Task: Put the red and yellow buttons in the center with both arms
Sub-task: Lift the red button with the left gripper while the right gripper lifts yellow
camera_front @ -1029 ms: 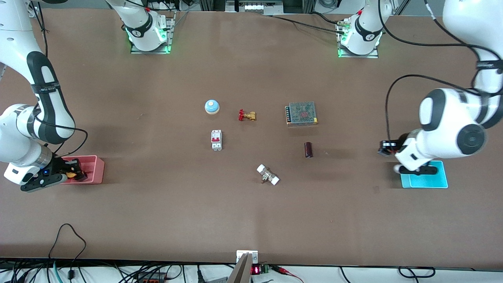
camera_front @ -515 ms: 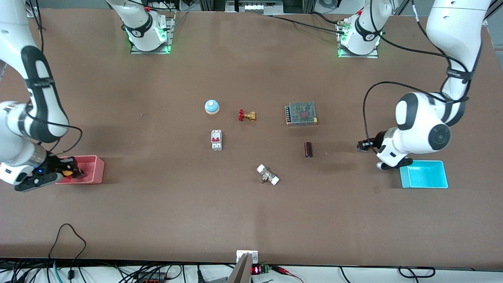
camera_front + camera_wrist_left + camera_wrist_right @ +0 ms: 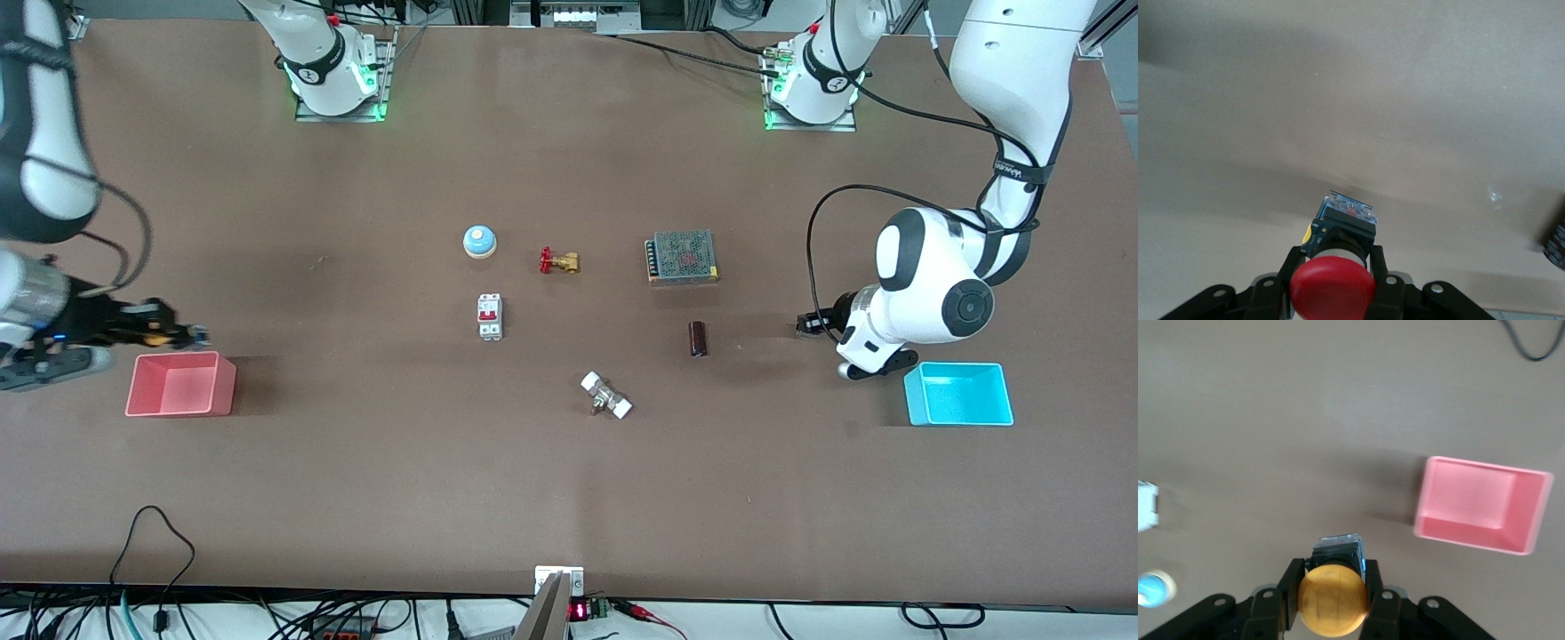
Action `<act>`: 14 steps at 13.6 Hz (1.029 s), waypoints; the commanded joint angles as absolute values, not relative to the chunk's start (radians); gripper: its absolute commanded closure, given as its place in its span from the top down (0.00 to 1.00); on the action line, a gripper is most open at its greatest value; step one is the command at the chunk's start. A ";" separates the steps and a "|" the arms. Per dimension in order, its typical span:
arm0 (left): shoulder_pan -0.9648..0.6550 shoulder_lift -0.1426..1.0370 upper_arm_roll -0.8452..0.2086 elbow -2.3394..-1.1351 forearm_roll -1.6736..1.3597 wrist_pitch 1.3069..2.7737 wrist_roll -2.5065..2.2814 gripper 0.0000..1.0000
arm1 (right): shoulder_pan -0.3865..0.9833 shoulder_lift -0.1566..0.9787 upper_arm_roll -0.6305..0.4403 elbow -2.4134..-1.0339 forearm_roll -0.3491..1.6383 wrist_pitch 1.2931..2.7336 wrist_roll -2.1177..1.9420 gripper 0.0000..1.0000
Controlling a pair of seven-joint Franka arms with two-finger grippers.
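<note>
Both buttons have come up out of their bins: the right gripper point(image 3: 1333, 600) fingers clamp the yellow button point(image 3: 1333, 599) over worktop point(image 3: 400, 480) beside the pink bin point(image 3: 182, 384); the left gripper point(image 3: 1332, 297) fingers grip the red button point(image 3: 1332, 289) beside the cyan bin point(image 3: 958, 393); setting the red one down and carrying the yellow one to centre come next

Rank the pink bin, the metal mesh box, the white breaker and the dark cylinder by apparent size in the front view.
1. Pink bin
2. Metal mesh box
3. White breaker
4. Dark cylinder

All four sit on the table at similar depth in the front view, so the order should hold.
</note>
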State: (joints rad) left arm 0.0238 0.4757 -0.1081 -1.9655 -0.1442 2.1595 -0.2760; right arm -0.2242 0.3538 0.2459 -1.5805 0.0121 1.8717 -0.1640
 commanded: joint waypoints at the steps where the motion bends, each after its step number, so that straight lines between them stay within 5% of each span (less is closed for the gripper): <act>1: 0.021 0.497 -0.106 -1.970 -0.163 2.180 -0.317 0.32 | -0.135 0.360 0.293 -1.650 -0.069 1.948 0.068 0.25; 3: 0.020 0.514 -0.106 -1.970 -0.166 2.187 -0.327 0.39 | -0.074 0.365 0.295 -1.727 -0.083 2.043 0.193 0.25; 6: 0.020 0.480 -0.098 -1.953 -0.160 2.183 -0.338 1.00 | -0.012 0.367 0.295 -1.851 -0.087 2.201 0.309 0.25; 14: 0.040 0.376 -0.028 -1.743 -0.103 2.138 -0.223 1.00 | 0.075 0.393 0.299 -2.059 -0.192 2.468 0.506 0.25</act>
